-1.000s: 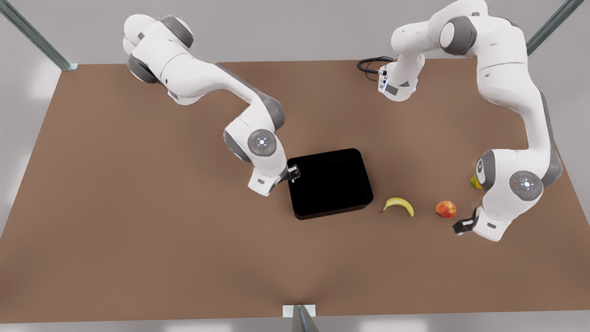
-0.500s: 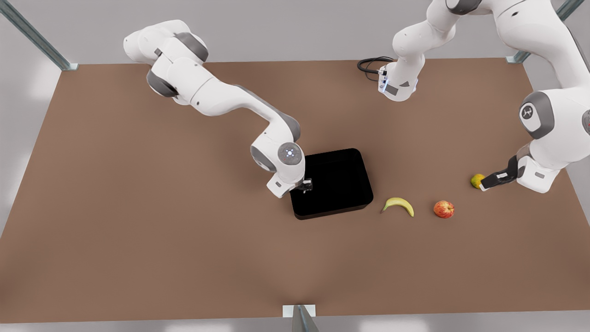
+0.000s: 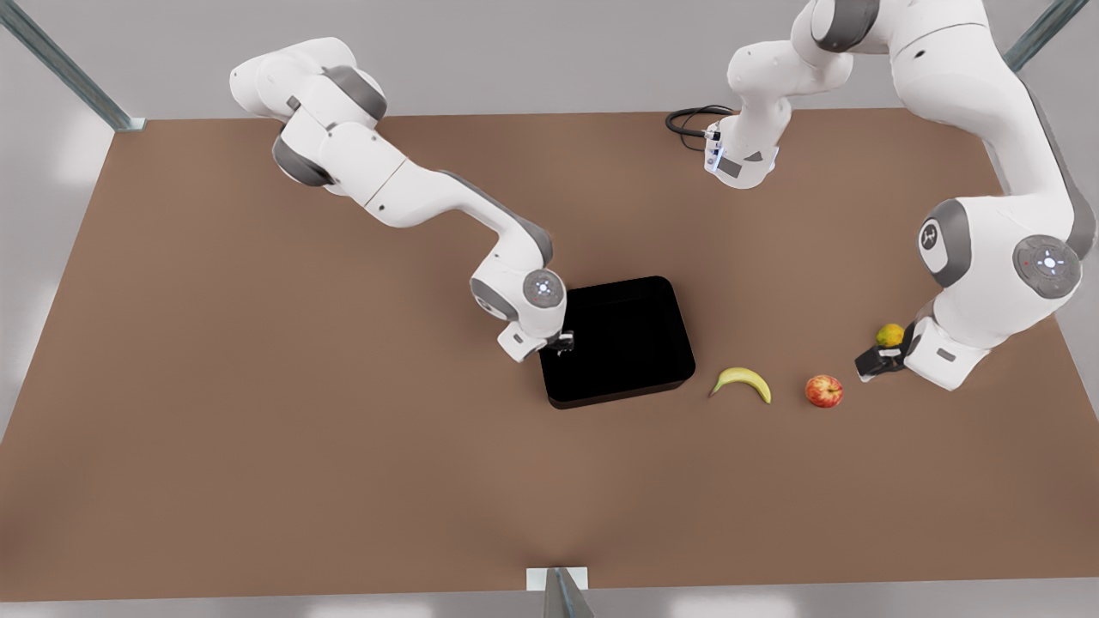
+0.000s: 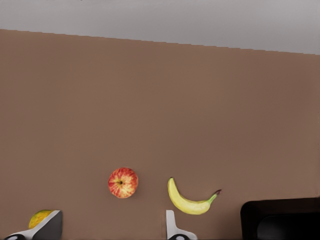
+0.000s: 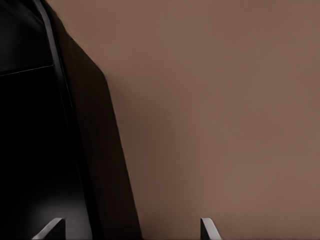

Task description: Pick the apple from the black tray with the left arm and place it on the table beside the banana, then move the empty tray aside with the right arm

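Apple [image 3: 823,391]: on the table [image 3: 258,386], off the tray, just to the front view's right of the banana; clear of both grippers, near the left one. In the left wrist view the apple [image 4: 123,182] sits ahead of the fingertips [image 4: 50,225], between their lines, not touching.
Table: matte brown, bears all loose items.
Left arm [image 3: 987,257]: at the front view's right.
Right arm [image 3: 412,193]: at the front view's left, reaching to the tray.
Black tray [image 3: 618,339]: empty, mid-table, well apart from the apple.
Banana [image 3: 743,381]: between tray and apple, touching neither.
Left gripper [image 3: 877,364]: low, beside the yellow-green fruit [image 3: 889,335]; fingers spread apart, holding nothing.
Right gripper [image 3: 562,343]: at the tray's rim on the front view's left; fingers parted, apparently straddling the wall [image 5: 95,165], contact unclear.
Writing: none legible.
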Controlling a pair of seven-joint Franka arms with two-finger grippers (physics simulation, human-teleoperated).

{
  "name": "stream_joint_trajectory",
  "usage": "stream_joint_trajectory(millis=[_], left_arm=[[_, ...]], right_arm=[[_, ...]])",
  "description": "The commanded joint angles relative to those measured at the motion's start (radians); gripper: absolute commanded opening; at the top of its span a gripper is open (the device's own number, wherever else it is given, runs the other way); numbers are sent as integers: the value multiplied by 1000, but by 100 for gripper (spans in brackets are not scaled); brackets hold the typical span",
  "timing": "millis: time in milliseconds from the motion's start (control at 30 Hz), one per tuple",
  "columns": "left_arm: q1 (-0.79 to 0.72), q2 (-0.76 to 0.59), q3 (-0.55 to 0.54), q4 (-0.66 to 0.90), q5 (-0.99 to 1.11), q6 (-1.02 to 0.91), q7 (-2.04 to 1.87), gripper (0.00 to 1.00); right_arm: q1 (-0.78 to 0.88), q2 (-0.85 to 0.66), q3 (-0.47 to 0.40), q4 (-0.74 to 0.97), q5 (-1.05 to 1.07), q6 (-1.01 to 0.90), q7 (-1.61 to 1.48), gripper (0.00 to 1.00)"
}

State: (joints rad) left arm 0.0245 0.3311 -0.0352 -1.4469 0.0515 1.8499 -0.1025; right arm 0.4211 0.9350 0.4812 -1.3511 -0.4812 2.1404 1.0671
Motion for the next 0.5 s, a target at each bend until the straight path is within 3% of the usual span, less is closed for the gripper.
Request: stream_joint_trajectory(millis=[0, 167, 467], left_arm=[[-26, 2, 21, 2, -27, 0, 49, 100], [-55, 5, 21, 3, -25, 0, 70, 100], [-58, 6, 23, 2, -18, 0, 67, 100]], right_arm=[[-4, 2, 1, -3, -2, 67, 27, 100], [-28, 4, 11, -2, 6, 64, 20, 85], [-51, -1, 51, 0, 9, 53, 31, 47]])
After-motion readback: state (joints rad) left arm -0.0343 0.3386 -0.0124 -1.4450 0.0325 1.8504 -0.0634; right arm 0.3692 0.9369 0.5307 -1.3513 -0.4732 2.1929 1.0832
